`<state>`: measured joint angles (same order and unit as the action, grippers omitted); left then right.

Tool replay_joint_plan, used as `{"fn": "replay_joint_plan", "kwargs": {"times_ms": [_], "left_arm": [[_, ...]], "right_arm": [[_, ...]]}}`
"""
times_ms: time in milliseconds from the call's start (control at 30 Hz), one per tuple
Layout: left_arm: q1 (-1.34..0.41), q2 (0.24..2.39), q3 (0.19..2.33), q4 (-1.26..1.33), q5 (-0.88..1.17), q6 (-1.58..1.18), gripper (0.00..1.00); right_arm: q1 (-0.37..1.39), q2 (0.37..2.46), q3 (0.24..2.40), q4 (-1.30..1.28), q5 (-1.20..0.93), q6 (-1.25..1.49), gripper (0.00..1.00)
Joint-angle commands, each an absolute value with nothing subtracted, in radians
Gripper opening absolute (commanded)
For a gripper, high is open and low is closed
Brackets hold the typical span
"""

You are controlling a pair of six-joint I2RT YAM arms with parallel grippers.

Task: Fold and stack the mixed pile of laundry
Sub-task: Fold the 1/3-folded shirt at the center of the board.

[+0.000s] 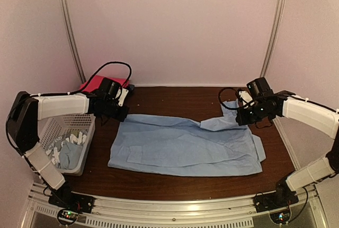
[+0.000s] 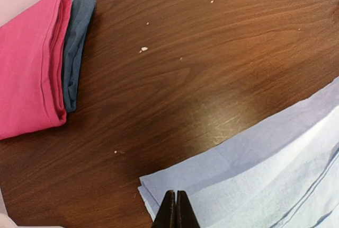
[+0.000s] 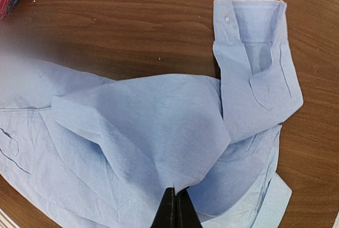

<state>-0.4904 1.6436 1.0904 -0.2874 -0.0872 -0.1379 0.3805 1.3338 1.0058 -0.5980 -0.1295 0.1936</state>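
1. Pinching, with right pincer (image 3: 175, 205), a raised fold of the large light blue soft cloth shirt (image 1: 185, 146), at 2 o'clock.
2. Pressed together at left pincer (image 2: 175, 208), over the 10 o'clock corner; hold unclear.
3. Spread mid dark wooden counter (image 1: 175, 98); light, limp, probably best gripped at corners.

A dark wood-grain table (image 1: 175, 98) sits enclosed by plain pale walls (image 1: 175, 21) behind and beside it. Metal strips (image 1: 70, 26) rise at its far corners; an aluminium rail (image 1: 175, 205) lines its near edge.

Left arm (image 1: 62, 106) and right arm (image 1: 310, 112) both reach inward, wrists angled down; left gripper (image 2: 176, 196) clamped tight (fingers touching), right gripper (image 3: 176, 193) nipping the shirt (image 3: 143, 127).
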Motion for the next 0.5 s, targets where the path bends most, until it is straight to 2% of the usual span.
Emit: {"fn": "replay_joint_plan", "kwargs": {"times_ms": [0, 200, 467], "left_arm": [[-0.500, 1.641, 1.040, -0.324, -0.201, -0.160, 0.00], [-0.507, 1.665, 1.005, -0.336, -0.204, -0.171, 0.00], [-0.520, 1.634, 0.996, -0.409, -0.204, -0.194, 0.00]], "right_arm": [[0.388, 1.306, 0.927, -0.630, -0.094, 0.241, 0.00], [0.397, 1.308, 0.846, -0.615, -0.091, 0.270, 0.00], [0.434, 1.374, 0.887, -0.679, -0.089, 0.277, 0.00]]}}
